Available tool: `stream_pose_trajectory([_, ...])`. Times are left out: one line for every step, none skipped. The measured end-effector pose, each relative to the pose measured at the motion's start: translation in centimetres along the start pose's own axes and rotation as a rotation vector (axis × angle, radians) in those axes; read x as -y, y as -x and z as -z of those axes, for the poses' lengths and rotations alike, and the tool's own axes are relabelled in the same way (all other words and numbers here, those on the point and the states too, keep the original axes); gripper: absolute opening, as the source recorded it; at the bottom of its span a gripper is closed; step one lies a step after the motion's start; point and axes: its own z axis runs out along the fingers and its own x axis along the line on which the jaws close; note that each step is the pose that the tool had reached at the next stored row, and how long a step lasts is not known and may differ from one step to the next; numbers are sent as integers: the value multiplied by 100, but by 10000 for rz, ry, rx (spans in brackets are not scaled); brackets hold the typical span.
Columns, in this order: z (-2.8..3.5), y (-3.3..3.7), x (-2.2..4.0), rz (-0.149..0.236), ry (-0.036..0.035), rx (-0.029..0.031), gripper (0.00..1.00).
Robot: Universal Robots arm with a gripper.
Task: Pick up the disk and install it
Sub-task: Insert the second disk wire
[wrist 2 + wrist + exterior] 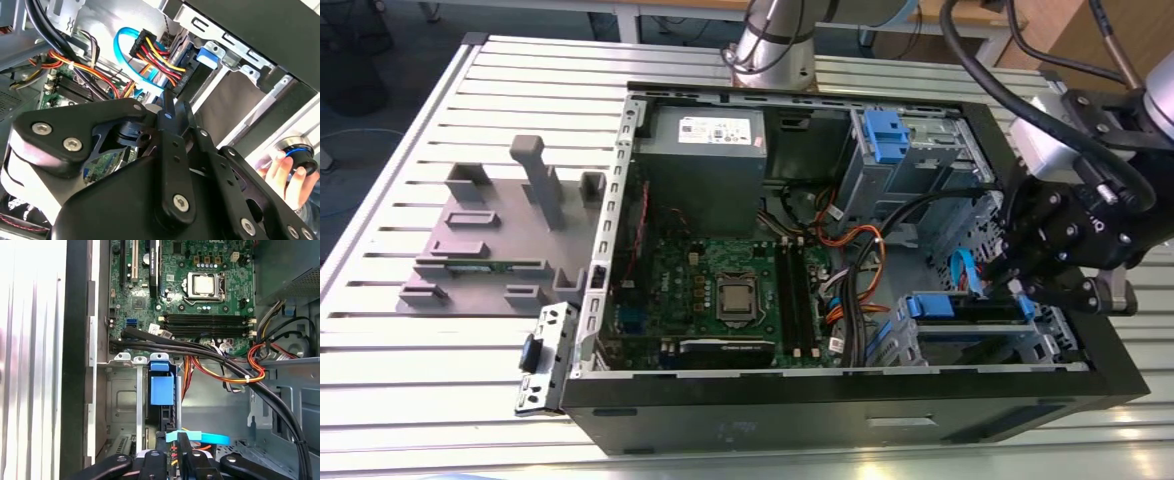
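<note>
Cables are the main hazard as things stand: a bundle of red, yellow and black wires (155,57) with a looped blue ribbon (122,47) hangs right at the drive cage (983,335), and the pincer (1014,285) sits low among them. In my judgement a snag on that bundle could drag a connector loose or tilt the disk in its slot, and a skewed push could jam the blue bracket against the cage rails instead of letting it latch.

Inside the open computer case (854,400) on the slatted worktop (400,330), the disk (961,308) appears to lie in the cage, in the corner of the case nearest the pincer; its blue bracket front shows there, and in the first wrist view a blue bracket tab (161,387) stands in the cage just beside the motherboard (200,290). Whether the drive is fully seated I cannot tell.

From the exterior view's right the arm reaches over the case wall, wrist bent downward, with the pincer's black linkage (170,150) dipping into the cage mouth close to the bracket. The fingertips are hidden by the linkage and wires, so I cannot tell whether the pincer, partly open, is gripping the bracket. A person's hand (285,175) rests on a round black knob just outside the case.
</note>
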Motion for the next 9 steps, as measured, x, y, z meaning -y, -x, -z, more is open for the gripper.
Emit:
stream_pose_trajectory([-11,0,3,3,20,24,22])
stream_pose_trajectory([-22,-1,7,5,44,32,16])
stream_pose_trajectory([-34,-2,13,5,68,32,16])
stream_pose_trajectory([-47,-2,19,5,93,33,11])
stream_pose_trajectory([-62,-3,25,4,121,35,11])
stream_pose_trajectory([-76,-4,31,4,146,37,11])
stream_pose_trajectory([-89,-5,37,4,171,38,11])
stream_pose_trajectory([-100,-5,44,3,196,41,11])
stream_pose_trajectory([-113,-6,49,2,217,42,11])
